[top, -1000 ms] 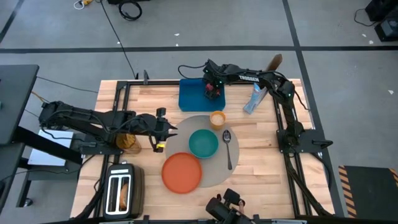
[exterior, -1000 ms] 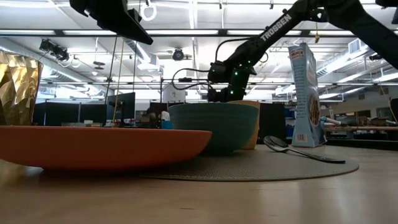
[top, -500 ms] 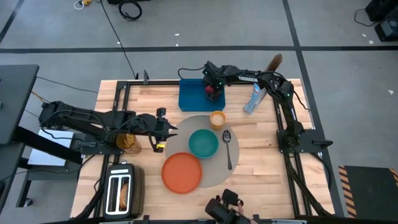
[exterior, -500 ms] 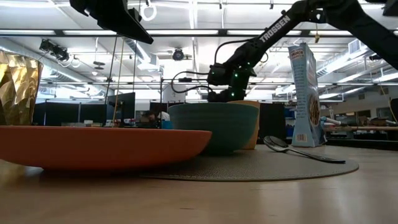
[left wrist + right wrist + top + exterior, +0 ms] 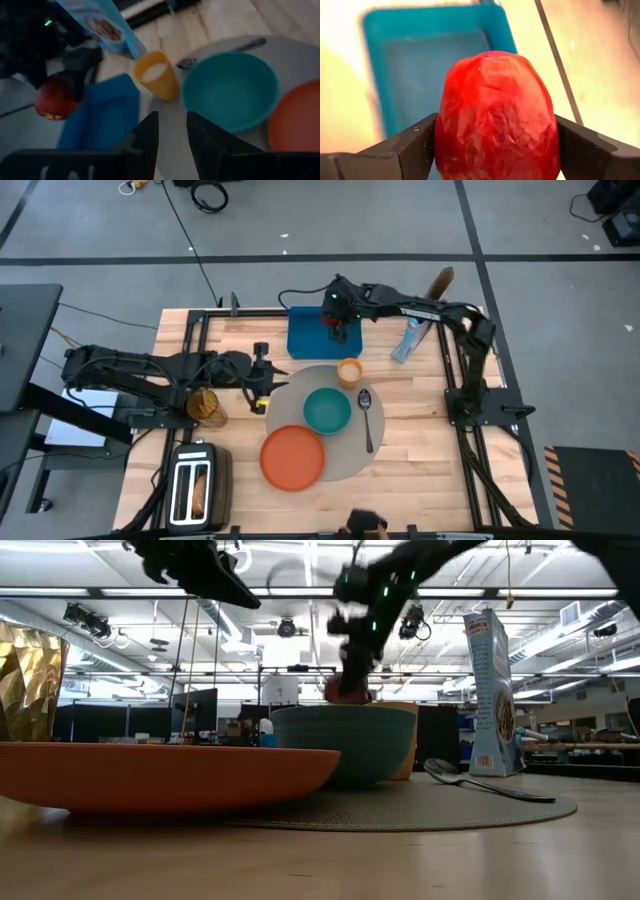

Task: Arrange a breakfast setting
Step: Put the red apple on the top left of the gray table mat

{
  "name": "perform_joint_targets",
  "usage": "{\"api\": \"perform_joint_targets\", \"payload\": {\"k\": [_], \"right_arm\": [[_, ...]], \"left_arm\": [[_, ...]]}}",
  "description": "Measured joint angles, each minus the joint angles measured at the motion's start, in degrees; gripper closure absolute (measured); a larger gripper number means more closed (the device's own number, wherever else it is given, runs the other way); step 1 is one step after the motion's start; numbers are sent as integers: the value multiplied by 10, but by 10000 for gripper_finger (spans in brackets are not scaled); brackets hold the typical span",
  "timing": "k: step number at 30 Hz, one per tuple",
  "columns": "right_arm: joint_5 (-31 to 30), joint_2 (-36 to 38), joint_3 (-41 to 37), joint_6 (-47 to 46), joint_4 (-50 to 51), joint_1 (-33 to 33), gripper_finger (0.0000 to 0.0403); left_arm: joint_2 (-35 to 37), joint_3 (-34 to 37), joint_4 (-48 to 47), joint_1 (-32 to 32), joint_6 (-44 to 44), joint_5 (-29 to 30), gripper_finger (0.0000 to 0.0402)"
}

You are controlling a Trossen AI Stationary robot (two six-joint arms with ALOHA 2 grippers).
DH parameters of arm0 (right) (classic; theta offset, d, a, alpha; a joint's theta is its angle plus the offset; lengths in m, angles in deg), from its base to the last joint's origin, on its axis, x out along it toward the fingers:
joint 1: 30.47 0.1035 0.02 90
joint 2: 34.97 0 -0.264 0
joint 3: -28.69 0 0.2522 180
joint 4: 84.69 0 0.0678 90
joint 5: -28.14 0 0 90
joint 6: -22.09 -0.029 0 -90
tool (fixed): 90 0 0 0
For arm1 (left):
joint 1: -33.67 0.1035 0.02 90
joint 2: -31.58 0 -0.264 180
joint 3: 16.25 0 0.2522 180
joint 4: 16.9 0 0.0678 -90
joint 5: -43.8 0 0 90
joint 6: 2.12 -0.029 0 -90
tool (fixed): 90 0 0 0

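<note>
Right pincer (image 5: 495, 145) clenched on round red apple (image 5: 495, 120), above blue rectangular tray (image 5: 440, 60). Teal bowl (image 5: 327, 409), orange plate (image 5: 293, 457), metal spoon (image 5: 367, 415) already on grey mat (image 5: 352, 460); apple pending.

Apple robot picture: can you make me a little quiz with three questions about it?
1. True or false: the right gripper holds the red apple.
2. What lies on the grey mat beside the teal bowl? A) fork B) metal spoon C) knife
3. Fill in: the apple hangs over the blue ____.

Key: 1 true; 2 B; 3 tray.
</note>
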Motion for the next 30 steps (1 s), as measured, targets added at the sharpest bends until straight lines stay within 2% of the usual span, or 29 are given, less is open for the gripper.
{"api": "perform_joint_targets", "payload": {"k": [3, 7, 11, 15, 20, 24, 30], "right_arm": [[17, 38, 0, -21, 4, 37, 61], [49, 81, 0, -153, -18, 76, 61], [31, 107, 0, -262, -79, 102, 61], [12, 117, 0, -267, -202, 137, 61], [14, 114, -10, -207, -365, 182, 62], [35, 113, -73, -176, -520, 209, 62], [113, 112, -177, -152, -828, 230, 61]], "left_arm": [[0, 0, 29, 8, -37, 0, 292], [-8, 0, 47, -3, -95, 4, 292], [-7, 0, 103, -38, -127, 59, 296], [-4, 0, 152, -58, -96, 84, 309], [14, 5, 164, -60, -20, 85, 326], [46, 66, 280, -60, 7, 84, 333], [67, 210, 603, -57, 4, 27, 335]]}}
